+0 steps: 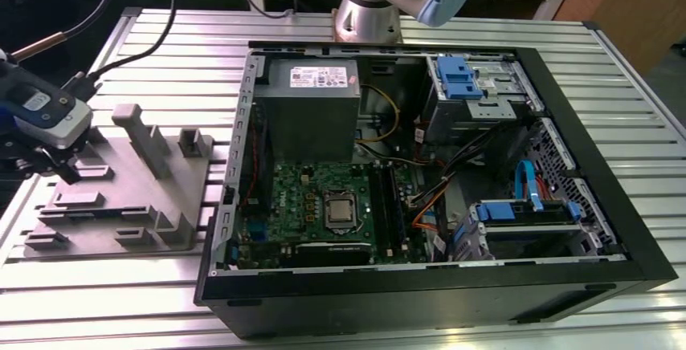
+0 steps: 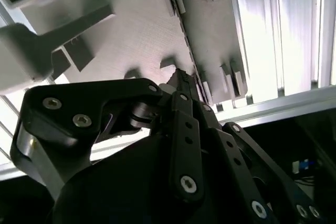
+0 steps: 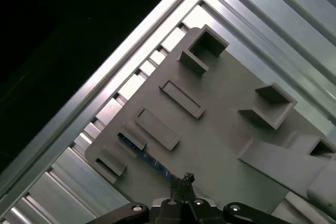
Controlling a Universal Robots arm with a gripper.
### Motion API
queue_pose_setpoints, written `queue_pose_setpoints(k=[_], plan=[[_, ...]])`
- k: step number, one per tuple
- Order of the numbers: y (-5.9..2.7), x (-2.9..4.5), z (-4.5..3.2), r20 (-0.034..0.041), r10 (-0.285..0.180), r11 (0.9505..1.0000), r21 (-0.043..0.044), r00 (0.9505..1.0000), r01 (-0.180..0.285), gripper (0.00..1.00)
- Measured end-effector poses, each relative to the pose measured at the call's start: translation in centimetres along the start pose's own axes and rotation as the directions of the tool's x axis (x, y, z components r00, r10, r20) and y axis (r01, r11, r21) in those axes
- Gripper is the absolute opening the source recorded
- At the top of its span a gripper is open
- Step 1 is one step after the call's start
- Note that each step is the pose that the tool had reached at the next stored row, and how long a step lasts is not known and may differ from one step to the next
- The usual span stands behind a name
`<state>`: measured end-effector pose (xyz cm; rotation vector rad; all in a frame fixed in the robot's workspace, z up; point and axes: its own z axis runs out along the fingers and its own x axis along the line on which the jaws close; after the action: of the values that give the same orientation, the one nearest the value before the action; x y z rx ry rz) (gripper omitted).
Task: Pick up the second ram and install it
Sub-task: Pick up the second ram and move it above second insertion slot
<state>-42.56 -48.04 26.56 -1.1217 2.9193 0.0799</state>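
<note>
We see the gripper point(image 3: 186, 178) low over the grey tray point(image 3: 220, 129) on the bench point(image 3: 262, 14), closed and empty near the memory stick point(image 3: 147, 157), which stands on its edge in the tray.

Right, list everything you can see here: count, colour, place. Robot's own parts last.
table: one, silver, slatted; under everything.
computer case: one, black, side open; lying on the table, centre to the exterior view's right.
motherboard: one, green; inside the case.
power supply: one, grey; inside the case, beyond the motherboard.
drive brackets: two, blue; inside the case, on the exterior view's right.
tray: one, grey, with upright posts; on the table, on the exterior view's left of the case.
second ram: one, dark; standing on edge in a slot of the tray.
cables: several, black; at the table's far edge.
arm: one, silver with a light blue cap; behind the case.
jaws: one pair, black; over the tray, at the ram.
</note>
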Motion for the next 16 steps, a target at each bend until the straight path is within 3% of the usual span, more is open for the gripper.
queue_pose_setpoints(k=[4,8,11,16], plan=[[0.0,0.0,0.11,-0.003,-0.072,0.9974,-0.0023,0.9974,0.072,0.1],[-0.01,0.01,0.21,-0.0059,-0.144,0.9895,-0.0049,0.9895,0.144,0.1],[-0.01,0.01,0.3,-0.0078,-0.197,0.9803,-0.0069,0.9803,0.197,0.1],[-0.03,0.02,0.61,-0.011,-0.286,0.9582,-0.0105,0.9582,0.286,0.1]])
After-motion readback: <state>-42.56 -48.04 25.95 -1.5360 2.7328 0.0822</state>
